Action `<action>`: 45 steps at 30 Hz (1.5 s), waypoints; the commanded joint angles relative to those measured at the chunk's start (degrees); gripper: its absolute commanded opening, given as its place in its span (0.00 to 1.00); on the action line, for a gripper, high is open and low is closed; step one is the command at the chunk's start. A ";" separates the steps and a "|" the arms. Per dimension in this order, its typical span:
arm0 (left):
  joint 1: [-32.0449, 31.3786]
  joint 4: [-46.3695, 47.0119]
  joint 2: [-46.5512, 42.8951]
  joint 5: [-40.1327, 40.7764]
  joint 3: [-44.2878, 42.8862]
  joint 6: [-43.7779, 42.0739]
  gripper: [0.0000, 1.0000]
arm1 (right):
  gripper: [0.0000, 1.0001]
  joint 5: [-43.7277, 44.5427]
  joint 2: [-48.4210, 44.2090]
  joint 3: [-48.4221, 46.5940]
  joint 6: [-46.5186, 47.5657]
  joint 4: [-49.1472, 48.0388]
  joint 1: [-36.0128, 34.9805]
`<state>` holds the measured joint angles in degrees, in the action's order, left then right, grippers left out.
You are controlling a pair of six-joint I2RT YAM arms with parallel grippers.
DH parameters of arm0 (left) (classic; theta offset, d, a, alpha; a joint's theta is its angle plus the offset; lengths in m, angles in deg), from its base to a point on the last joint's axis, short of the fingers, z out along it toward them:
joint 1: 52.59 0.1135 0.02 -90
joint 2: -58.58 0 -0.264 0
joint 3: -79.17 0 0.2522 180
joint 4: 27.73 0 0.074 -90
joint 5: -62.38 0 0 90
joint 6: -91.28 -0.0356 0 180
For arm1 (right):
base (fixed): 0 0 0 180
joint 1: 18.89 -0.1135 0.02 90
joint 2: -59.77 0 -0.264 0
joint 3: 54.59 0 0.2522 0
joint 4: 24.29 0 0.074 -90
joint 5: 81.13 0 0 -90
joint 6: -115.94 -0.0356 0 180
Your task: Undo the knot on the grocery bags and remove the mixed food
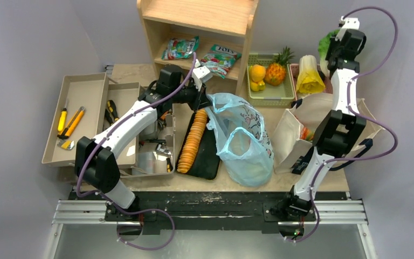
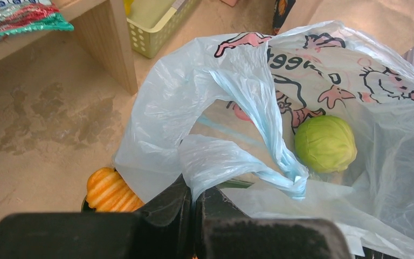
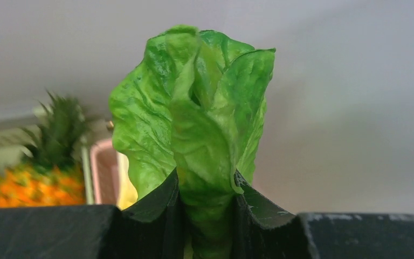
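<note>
The light-blue plastic bag (image 1: pixel 242 140) with pink prints lies open at mid-table. My left gripper (image 2: pixel 198 191) is shut on a twisted strip of the bag's rim (image 2: pixel 221 159), at the bag's far left corner (image 1: pixel 204 96). A round green cabbage (image 2: pixel 325 143) rests inside the bag. The cream canvas tote (image 1: pixel 310 110) stands to the right. High above the tote's far side, my right gripper (image 3: pixel 207 189) is shut on the stem of a leafy green cabbage (image 3: pixel 194 118), whose leaves (image 1: pixel 326 40) show beside the gripper.
A green basket (image 1: pixel 272 101) holds a pineapple (image 1: pixel 276 70) and oranges (image 1: pixel 257 73). A pale yellow cabbage (image 1: pixel 309 75) lies right of it. A black tray (image 1: pixel 207 162) carries a row of crackers (image 1: pixel 193 140). The wooden shelf (image 1: pixel 194 16) holds snack packets (image 1: pixel 180 47). Tool trays (image 1: pixel 81 108) sit left.
</note>
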<state>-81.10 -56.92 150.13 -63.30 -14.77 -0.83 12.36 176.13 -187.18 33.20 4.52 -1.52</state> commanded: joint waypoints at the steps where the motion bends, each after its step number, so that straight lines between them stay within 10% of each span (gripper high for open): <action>1: 0.53 2.57 -2.71 -0.36 0.98 -0.07 0.00 | 0.00 -2.08 -4.18 1.33 7.64 -6.33 -1.61; 16: 1.75 4.44 -1.33 -1.77 0.44 0.55 0.00 | 0.00 24.26 -3.24 14.28 18.34 -20.99 -5.25; 29: 2.01 4.43 -2.42 -1.83 2.03 0.63 0.00 | 0.11 14.79 9.14 5.75 15.58 -18.22 -3.23; 32: 2.14 4.39 -3.00 -1.44 2.68 0.65 0.00 | 0.23 14.83 10.74 2.38 14.35 -15.22 -3.16; 39: 2.23 4.84 -3.06 -1.20 2.95 0.89 0.00 | 0.90 12.52 3.26 6.41 12.13 -10.06 -3.23; 45: 2.16 5.05 -2.08 -2.09 2.08 0.89 0.00 | 0.99 3.97 -7.85 14.30 8.82 -7.50 -3.34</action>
<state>-79.22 -54.38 149.62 -64.06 -11.80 -0.77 23.88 177.87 -176.80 45.55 -4.05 -4.52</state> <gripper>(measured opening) 0.003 0.984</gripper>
